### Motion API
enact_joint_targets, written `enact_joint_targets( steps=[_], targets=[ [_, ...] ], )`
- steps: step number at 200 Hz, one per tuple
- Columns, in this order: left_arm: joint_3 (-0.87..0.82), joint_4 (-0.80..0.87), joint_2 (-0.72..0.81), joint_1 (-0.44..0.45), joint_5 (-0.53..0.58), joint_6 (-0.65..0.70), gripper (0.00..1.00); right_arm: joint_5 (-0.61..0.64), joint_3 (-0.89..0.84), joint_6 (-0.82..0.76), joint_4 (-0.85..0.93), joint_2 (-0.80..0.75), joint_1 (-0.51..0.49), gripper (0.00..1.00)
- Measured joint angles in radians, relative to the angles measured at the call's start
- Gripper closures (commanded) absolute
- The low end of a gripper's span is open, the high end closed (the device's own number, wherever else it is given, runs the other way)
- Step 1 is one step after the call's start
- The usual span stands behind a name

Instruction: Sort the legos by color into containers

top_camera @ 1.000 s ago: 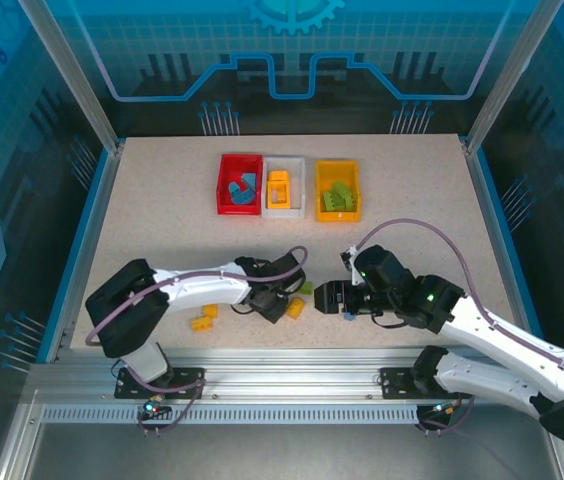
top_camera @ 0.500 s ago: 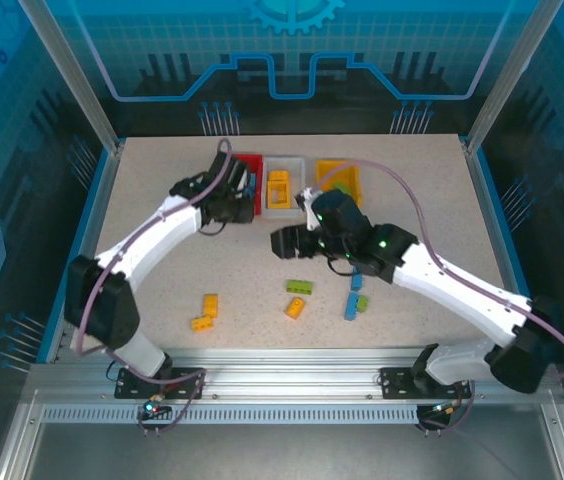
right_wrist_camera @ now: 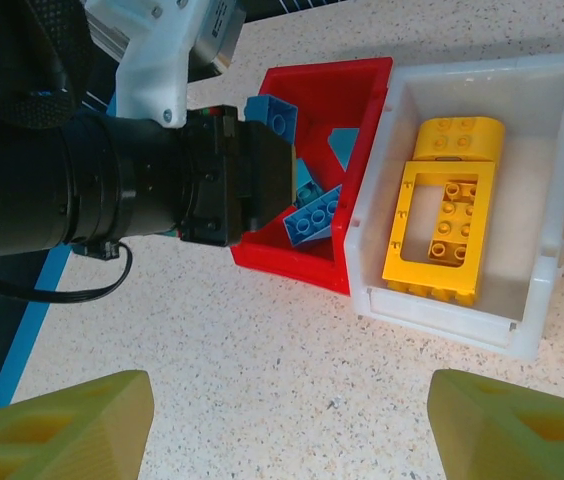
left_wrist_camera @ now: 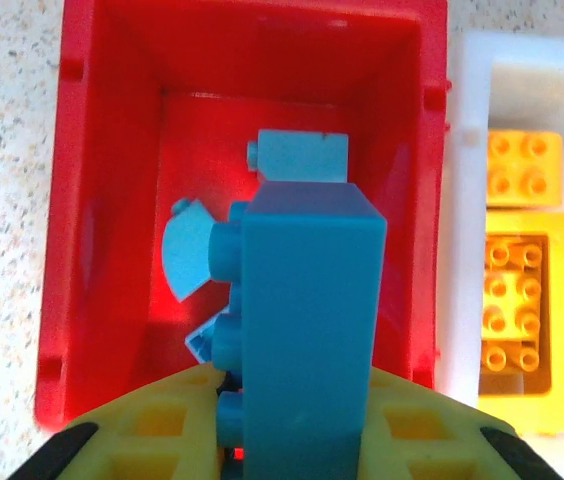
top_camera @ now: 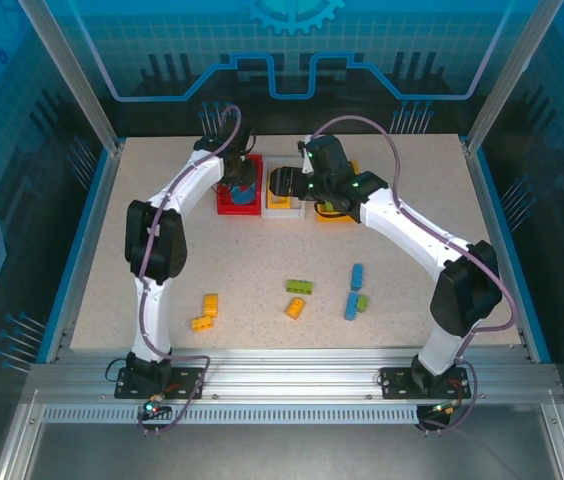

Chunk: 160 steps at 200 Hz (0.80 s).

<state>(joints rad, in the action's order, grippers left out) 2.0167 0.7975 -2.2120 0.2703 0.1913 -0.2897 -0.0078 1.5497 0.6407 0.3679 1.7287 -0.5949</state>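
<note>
While your left gripper clamps a blue brick above the red bin, already stocked with blue pieces, your right gripper hangs spread and empty near the white bin, which holds yellow-orange pieces. Outstanding on the table: about seven loose bricks, yellow-orange, green and blue. Estimate: past halfway.
</note>
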Motion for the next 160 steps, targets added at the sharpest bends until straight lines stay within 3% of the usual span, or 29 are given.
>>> enact_joint_targets(
  steps=[71, 109, 160],
  targets=[
    [0.088, 0.031, -0.119, -0.010, 0.003, -0.030, 0.66, -0.027, 0.003, 0.013, 0.001, 0.004, 0.002, 0.26],
    [0.091, 0.039, -0.127, -0.013, 0.000, -0.046, 0.53, -0.031, -0.004, 0.013, 0.001, 0.001, 0.002, 0.25],
    [0.094, 0.044, -0.107, -0.012, -0.035, -0.055, 0.54, -0.027, -0.082, 0.003, 0.008, -0.058, 0.002, 0.27]
  ],
)
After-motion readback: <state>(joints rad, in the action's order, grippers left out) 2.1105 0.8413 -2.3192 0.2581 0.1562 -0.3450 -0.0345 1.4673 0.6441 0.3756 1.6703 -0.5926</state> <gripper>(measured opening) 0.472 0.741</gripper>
